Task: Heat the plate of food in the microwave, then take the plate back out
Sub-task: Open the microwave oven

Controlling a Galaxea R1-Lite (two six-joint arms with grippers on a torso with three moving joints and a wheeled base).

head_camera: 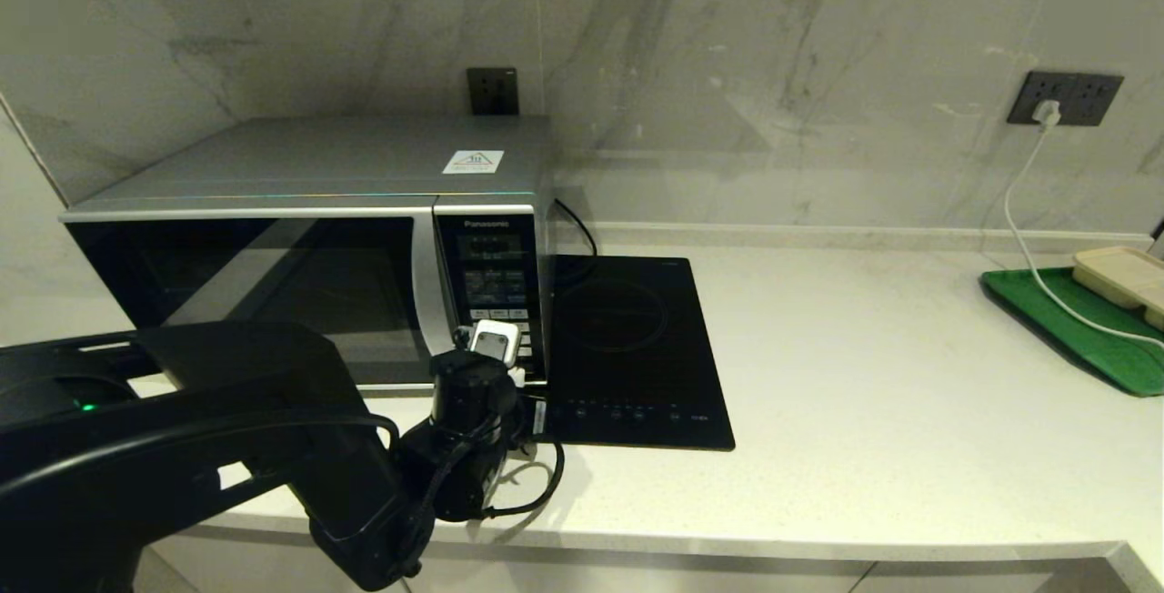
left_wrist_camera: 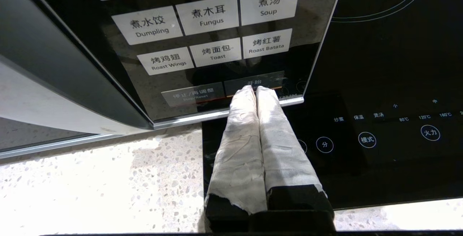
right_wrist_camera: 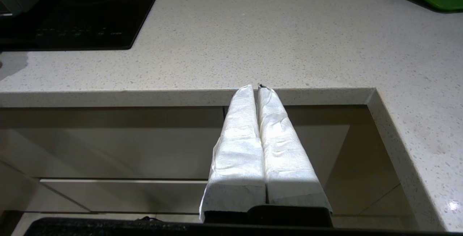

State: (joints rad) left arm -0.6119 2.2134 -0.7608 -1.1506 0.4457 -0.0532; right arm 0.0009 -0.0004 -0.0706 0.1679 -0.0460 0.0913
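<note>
The microwave [head_camera: 309,238] stood on the counter [head_camera: 864,375] against the marble wall, its dark glass door closed. No plate showed in any view, and nothing could be made out through the door glass, so where the plate was could not be told.

The left gripper [left_wrist_camera: 255,88] was at the microwave's keypad [head_camera: 496,288], low on the panel near its bottom edge. Its two taped fingers [left_wrist_camera: 242,134] were pressed flat together with nothing between them, and their tips touched the dark button in the lowest row, just beside the Stop/Reset key [left_wrist_camera: 192,95]. Above that row sat the white preset keys, Toast [left_wrist_camera: 216,52] among them. In the head view the left arm [head_camera: 227,429] reached in from in front of the microwave door, crossing the counter edge.

Just beside the microwave, on the side away from the door, lay the black cooktop [head_camera: 632,347], flat on the counter and touching or nearly touching the microwave's side.

The right gripper [right_wrist_camera: 256,87] hung parked off the counter, in front of the cabinet fronts [right_wrist_camera: 108,145], far from the microwave. Its fingers were closed together and empty.

Well apart from the microwave, at the counter's far end, a green tray [head_camera: 1073,325] carried a beige container [head_camera: 1123,275], and a white cable [head_camera: 1032,211] ran to it from a wall socket [head_camera: 1064,98].
</note>
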